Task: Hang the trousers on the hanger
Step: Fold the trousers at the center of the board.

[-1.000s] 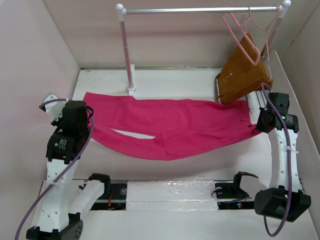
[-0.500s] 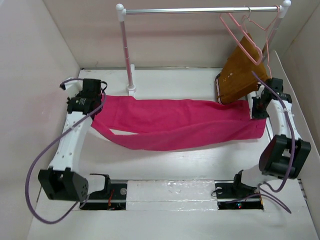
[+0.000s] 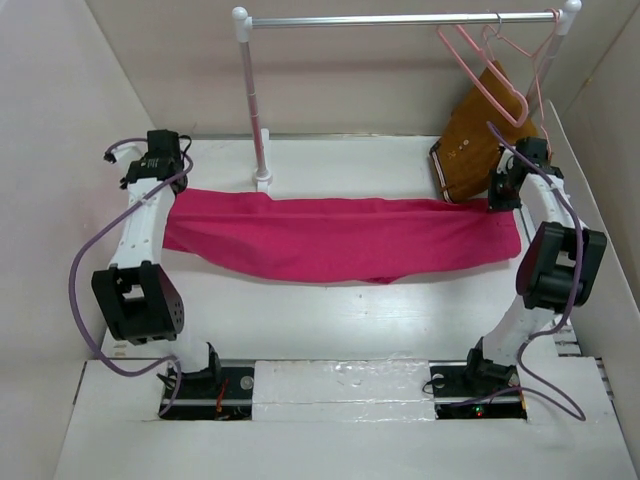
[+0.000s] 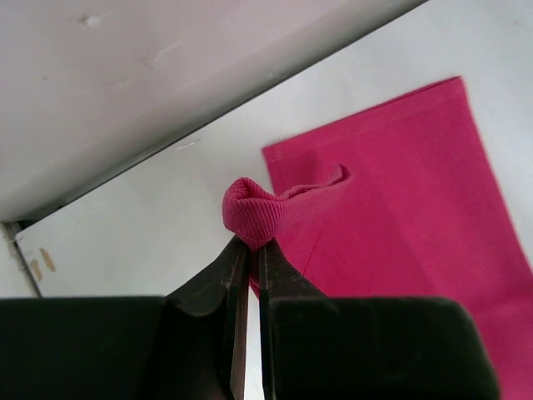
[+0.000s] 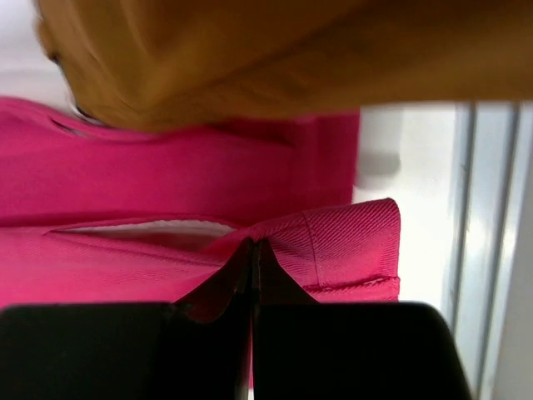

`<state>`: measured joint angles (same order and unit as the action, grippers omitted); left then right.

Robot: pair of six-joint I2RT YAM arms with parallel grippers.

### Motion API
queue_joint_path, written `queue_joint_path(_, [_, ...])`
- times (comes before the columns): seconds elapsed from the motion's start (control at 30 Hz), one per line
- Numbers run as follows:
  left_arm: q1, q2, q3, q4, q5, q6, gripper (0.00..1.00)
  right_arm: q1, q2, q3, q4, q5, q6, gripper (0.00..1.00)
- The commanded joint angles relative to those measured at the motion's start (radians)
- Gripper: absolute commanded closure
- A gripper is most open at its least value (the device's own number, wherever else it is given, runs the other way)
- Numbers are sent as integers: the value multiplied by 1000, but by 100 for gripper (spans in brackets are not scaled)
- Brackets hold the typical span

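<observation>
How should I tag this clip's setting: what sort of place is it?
Likely a robotics lab test cell, not a home: plain white walls box in a white table, a clothes rail stands on it, and robot arms are bolted at its edge.

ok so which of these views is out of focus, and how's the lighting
right wrist: brown garment up close is smeared out of focus, trousers weave crisp; left wrist: pinched fold sharp, fingers dark and soft; top external: even light, sharp, faint shadow under the cloth on the table
</observation>
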<state>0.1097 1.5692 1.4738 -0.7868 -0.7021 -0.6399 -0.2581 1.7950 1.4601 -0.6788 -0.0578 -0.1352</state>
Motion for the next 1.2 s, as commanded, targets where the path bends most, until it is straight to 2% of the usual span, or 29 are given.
queue_joint_path(0.0, [2, 5, 107, 49, -42, 23, 100, 11, 3, 42, 183, -28, 31, 100])
queue_joint_path(0.27, [2, 306, 299, -28, -100, 6, 100, 86, 76, 43, 366, 5, 114, 99])
queue_joint_path(0.3, [2, 328, 324, -31, -102, 6, 100, 111, 89, 55, 351, 51, 111, 94])
queue_joint_path(0.33, [2, 350, 339, -35, -99, 6, 100, 111, 99, 80, 335, 52, 109, 87])
queue_joint_path(0.43, [2, 429, 405, -63, -94, 12, 100, 122, 112, 94, 268, 105, 108, 41])
queue_joint_path(0.47, [2, 454, 424, -72, -89, 13, 100, 131, 89, 83, 245, 107, 105, 11])
queue_joint_path(0.53, [2, 459, 447, -84, -85, 11, 100, 131, 44, 51, 240, 118, 98, 0])
queue_joint_path(0.63, [2, 416, 438, -86, -73, 11, 100, 131, -106, -76, 275, 87, 94, 0])
queue_joint_path(0.7, [2, 335, 395, -89, -77, 9, 100, 143, -219, -191, 314, 81, 105, 0])
queue_joint_path(0.83, [-18, 172, 298, -123, -100, 5, 100, 193, -327, -329, 403, 36, 132, 0])
queue_joint_path(0.9, [-39, 53, 225, -216, -108, -53, 100, 238, -321, -353, 482, 30, 170, 0])
queue_joint_path(1.0, [-48, -39, 165, -288, -71, -81, 100, 253, -292, -324, 463, 0, 172, 0])
queue_joint_path(1.07, [-48, -122, 117, -311, -76, -90, 100, 264, -253, -271, 435, -25, 152, 0])
queue_joint_path(1.17, [-13, -149, 122, -284, -77, -46, 100, 264, -250, -285, 466, -56, 148, 0])
